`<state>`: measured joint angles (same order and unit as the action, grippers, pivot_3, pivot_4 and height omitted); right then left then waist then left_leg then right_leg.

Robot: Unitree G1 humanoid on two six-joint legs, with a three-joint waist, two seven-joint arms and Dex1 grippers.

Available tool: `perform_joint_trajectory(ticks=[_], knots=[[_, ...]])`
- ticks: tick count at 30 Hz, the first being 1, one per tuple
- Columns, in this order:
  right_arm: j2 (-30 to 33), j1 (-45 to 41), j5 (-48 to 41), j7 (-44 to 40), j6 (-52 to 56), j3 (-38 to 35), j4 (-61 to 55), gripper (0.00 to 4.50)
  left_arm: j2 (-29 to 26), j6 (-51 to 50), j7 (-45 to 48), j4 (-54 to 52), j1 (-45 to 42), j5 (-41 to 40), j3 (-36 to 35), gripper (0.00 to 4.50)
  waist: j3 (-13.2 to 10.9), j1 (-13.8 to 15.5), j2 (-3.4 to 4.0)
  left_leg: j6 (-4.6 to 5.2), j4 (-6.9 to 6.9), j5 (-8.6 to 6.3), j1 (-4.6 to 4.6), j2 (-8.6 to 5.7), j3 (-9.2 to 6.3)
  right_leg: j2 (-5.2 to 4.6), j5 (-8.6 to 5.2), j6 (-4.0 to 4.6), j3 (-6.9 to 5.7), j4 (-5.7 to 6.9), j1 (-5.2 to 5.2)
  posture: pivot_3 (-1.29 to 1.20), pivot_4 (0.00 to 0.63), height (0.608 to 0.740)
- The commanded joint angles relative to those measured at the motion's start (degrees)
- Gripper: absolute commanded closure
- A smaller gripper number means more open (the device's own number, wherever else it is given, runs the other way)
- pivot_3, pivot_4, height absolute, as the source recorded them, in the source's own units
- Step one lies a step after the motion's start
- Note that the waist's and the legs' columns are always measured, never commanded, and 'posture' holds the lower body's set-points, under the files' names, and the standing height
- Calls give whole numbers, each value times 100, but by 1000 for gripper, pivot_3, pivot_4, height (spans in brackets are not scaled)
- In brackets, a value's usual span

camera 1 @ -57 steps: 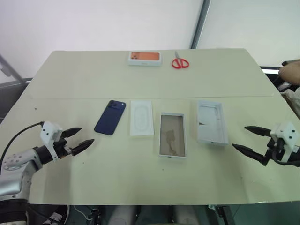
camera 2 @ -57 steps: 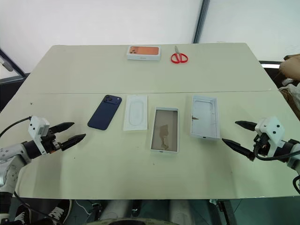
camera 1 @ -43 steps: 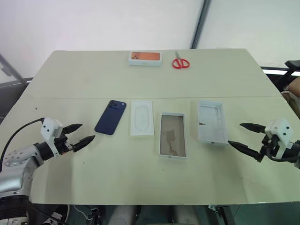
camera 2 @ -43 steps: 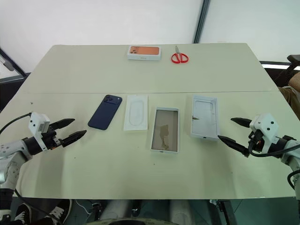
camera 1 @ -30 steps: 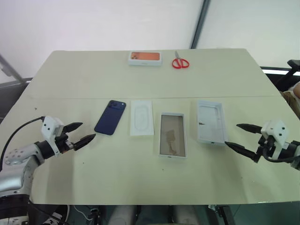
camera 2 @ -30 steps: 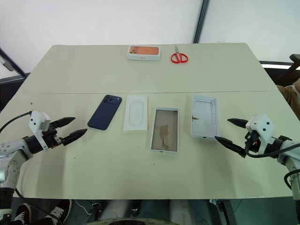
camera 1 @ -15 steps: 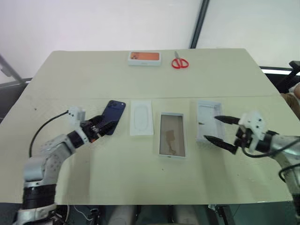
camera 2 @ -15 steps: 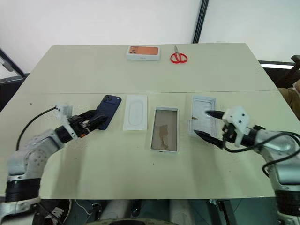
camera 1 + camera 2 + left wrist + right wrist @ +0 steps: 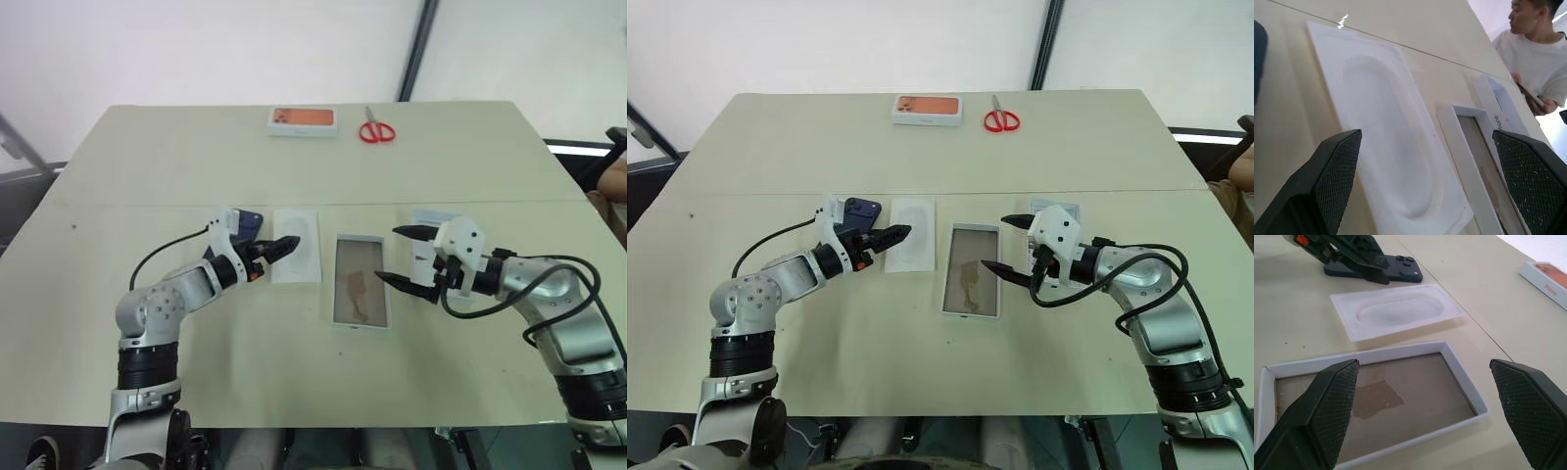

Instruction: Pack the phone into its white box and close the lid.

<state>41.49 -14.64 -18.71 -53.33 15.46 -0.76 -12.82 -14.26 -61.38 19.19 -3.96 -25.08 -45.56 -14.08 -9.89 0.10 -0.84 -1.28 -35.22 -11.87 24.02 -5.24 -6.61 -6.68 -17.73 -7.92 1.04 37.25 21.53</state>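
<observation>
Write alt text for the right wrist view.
The white box lies open on the table between the right gripper's wide-open jaws. Beyond it sit a white card, the phone and the left gripper.

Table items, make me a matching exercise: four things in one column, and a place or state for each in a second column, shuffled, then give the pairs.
Things:
1. phone
2. white box
3. scissors
4. left end effector

Places or states:
A. open, over the flat white card
B. red-handled, at the far edge beside the orange-topped box
C. lying on the table beyond the white card, not yet packed
D. empty, brownish inside, at the table's middle

Pairs: 1-C, 2-D, 3-B, 4-A
</observation>
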Motion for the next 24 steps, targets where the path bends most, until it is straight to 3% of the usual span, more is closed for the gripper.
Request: perform_joint_trajectory(ticks=[1, 15, 23, 24], knots=[[-6, -28, -1, 23, -99, -101, -87, 28, -79, -109, -100, -46, -22, 54, 51, 0, 0, -2, 0, -1, 1, 1, 0, 0, 0, 1, 0, 0, 0, 0, 1, 0, 150, 740], [-55, 32, 21, 127, -127, -94, -73, 28, 56, -315, -540, -69, -84, -165, -265, 0, 0, 55, 0, -2, -5, 1, 0, -2, 0, -2, 0, 0, 0, 0, -4, 0, 150, 740], [-59, -46, 39, 117, -154, -48, -67, 28, 428, -607, -825, 355, -156, -465, -577, 0, 0, 64, 0, -2, -5, 1, 0, -2, 0, -2, 0, 0, -1, 0, -6, 0, 150, 740], [-65, -60, 39, 131, -144, -47, -73, 7, 500, -615, -872, 406, -184, -538, -665, 240, 1, 66, -1, -2, -7, 1, -1, -3, -1, -2, 0, 0, -1, 1, -8, 0, 150, 740]])
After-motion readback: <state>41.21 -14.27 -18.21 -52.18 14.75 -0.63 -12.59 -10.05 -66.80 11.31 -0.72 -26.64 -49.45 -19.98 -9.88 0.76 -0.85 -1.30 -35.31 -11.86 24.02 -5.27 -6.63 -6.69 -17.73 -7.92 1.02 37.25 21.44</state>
